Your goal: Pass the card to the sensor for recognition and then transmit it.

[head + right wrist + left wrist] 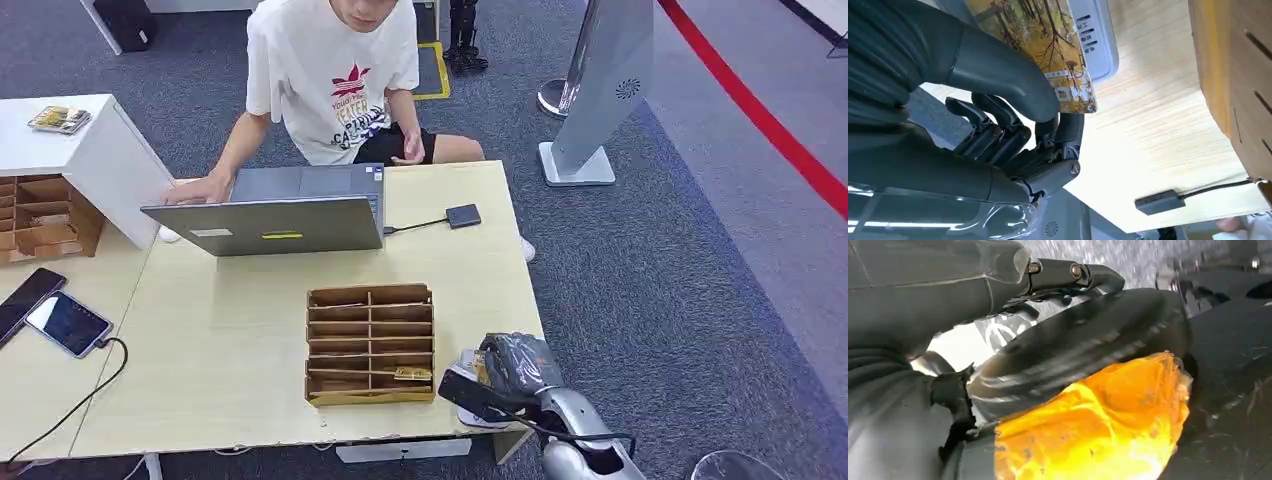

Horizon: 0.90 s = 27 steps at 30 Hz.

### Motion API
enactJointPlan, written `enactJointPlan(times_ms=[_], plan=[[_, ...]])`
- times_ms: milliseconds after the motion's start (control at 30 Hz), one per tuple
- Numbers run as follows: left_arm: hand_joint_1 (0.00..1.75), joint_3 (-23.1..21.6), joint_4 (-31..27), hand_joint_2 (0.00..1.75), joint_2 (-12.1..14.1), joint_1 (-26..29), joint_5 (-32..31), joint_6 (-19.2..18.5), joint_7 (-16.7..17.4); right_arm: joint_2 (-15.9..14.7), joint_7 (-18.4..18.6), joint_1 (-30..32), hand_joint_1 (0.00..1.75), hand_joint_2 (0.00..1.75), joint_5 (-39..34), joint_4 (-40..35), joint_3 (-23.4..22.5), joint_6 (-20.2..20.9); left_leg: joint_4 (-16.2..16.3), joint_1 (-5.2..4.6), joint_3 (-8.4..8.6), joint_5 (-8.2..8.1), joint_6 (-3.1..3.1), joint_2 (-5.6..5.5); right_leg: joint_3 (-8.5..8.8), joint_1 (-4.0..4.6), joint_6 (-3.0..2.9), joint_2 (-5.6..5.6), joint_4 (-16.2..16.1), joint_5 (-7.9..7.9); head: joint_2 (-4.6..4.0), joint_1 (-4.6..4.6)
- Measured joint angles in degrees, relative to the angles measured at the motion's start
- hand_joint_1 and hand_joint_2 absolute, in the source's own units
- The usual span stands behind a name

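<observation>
Card (1048,45), printed with yellow autumn trees, pinched between thumb and fingers of the right hand (1013,125). It lies flat over a white sensor (1095,37) with small slots and labels along one side; whether card and sensor touch cannot be told. In the head view the right hand (515,365) sits at the near right corner of the worktop (230,340), with the white sensor (466,362) just beside it.

Left hand (1063,277): dark fingers curled near blurred dark and orange shapes. Cannot tell whether it holds anything.

Just left of the right hand stands a wooden slotted organizer (370,343), two columns of shallow compartments; one yellowish card (412,374) lies in a lower right compartment. Worktop is pale wood grain. At its far side an open grey laptop (275,210), lid towards the robot, with a cable running to a small dark box (463,215) on the worktop. A person in a white printed T-shirt (335,75) sits behind the laptop, one hand at its edge.

On the left, two phones (68,322) lie on the adjoining pale surface, one with a cable. Further back a second wooden organizer (40,220) sits beside a white cabinet (95,150).

Floor is blue-grey carpet (680,300), a red stripe (760,110) crossing the far right. A grey stand on a pale base (590,100) is beyond the worktop.
</observation>
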Motion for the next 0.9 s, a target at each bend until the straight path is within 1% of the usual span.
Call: enactJointPlan(times_ms=[100, 167, 233, 300, 900], plan=[[0.0, 1.3, 1.4, 0.0, 1.3, 0.9, 1.2, -6.5, -1.6, -0.1, -1.0, -0.8, 1.75, 1.75, -0.8, 1.1, 0.0, -0.1, 0.0, 0.0, -0.01, 0.0, 0.0, 0.0, 0.0, 0.0, 0.01, -0.01, 0.0, 0.0, 0.0, -0.02], [0.0, 2.1, 2.4, 0.0, 1.9, 1.7, 1.7, -9.9, -2.5, -0.3, -1.4, -1.2, 1.75, 1.75, -1.2, 1.7, 0.2, -0.1, 0.0, 0.0, -0.01, 0.0, 0.0, 0.0, 0.0, -0.01, 0.01, -0.01, 0.0, -0.01, 0.0, 0.0], [0.0, 2.4, 3.1, 0.0, 2.4, 2.4, 2.0, -12.3, -2.8, -0.4, -1.7, -1.5, 1.75, 1.75, -1.6, 2.3, 0.3, -0.2, 0.0, 0.0, -0.01, 0.0, 0.0, 0.0, -0.01, -0.01, 0.02, -0.01, 0.0, -0.02, 0.0, 0.02], [0.0, 2.8, 3.5, 0.0, 2.6, 3.0, 2.0, -13.6, -3.0, -0.5, -2.0, -1.7, 1.75, 1.75, -1.8, 2.8, 0.4, -0.2, 0.0, 0.0, -0.01, -0.01, 0.0, 0.0, -0.01, -0.01, 0.02, -0.01, 0.0, -0.02, 0.0, 0.0], [0.0, 4.2, 4.2, 0.0, 3.0, 5.5, 1.9, -15.3, -3.3, -1.3, -2.1, -3.1, 1.75, 1.75, -2.9, 4.1, 1.5, -0.3, 0.0, 0.0, 0.01, 0.0, 0.0, 0.0, -0.01, 0.0, 0.03, -0.01, 0.0, -0.02, 0.0, 0.0]])
